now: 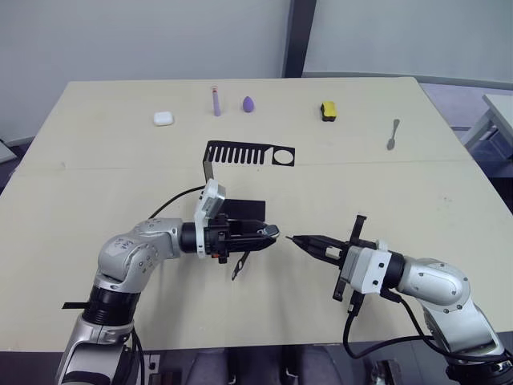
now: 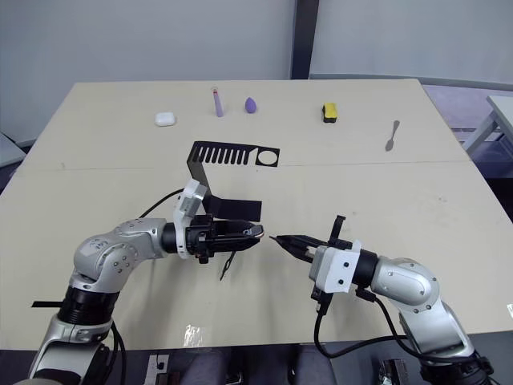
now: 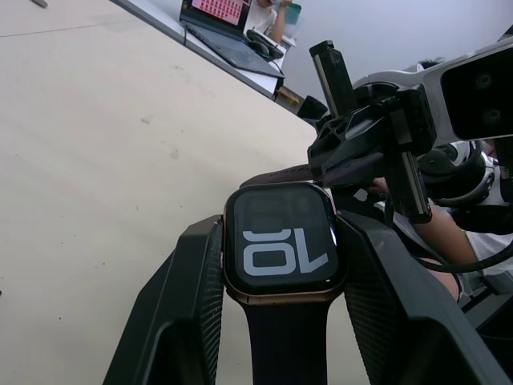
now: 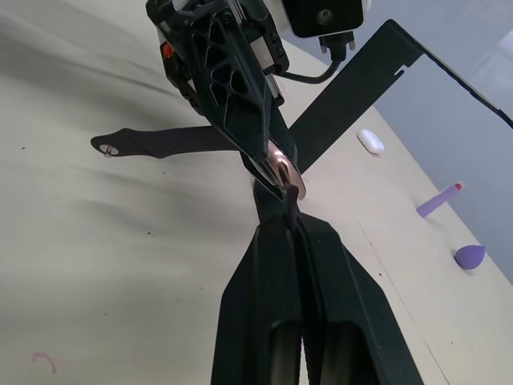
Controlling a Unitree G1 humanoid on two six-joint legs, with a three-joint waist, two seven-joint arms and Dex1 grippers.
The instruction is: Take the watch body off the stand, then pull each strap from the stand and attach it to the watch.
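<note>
The watch body (image 3: 280, 245), black screen with white digits, is clamped between the fingers of my left gripper (image 1: 272, 233), held above the table in front of the stand (image 1: 248, 152). One dark strap (image 1: 238, 267) is fixed to the watch and hangs from it toward the table. My right gripper (image 1: 298, 239) points at the watch from the right. It is shut on a second thin strap (image 4: 292, 210), whose free end almost reaches the watch's right edge. The stand's comb top holds nothing.
Along the table's far side lie a white case (image 1: 163, 118), a lilac stick (image 1: 216, 102), a purple egg shape (image 1: 248, 103), a yellow-black block (image 1: 328, 111) and a spoon (image 1: 393, 135). The stand's foot (image 1: 244, 208) sits just behind my left gripper.
</note>
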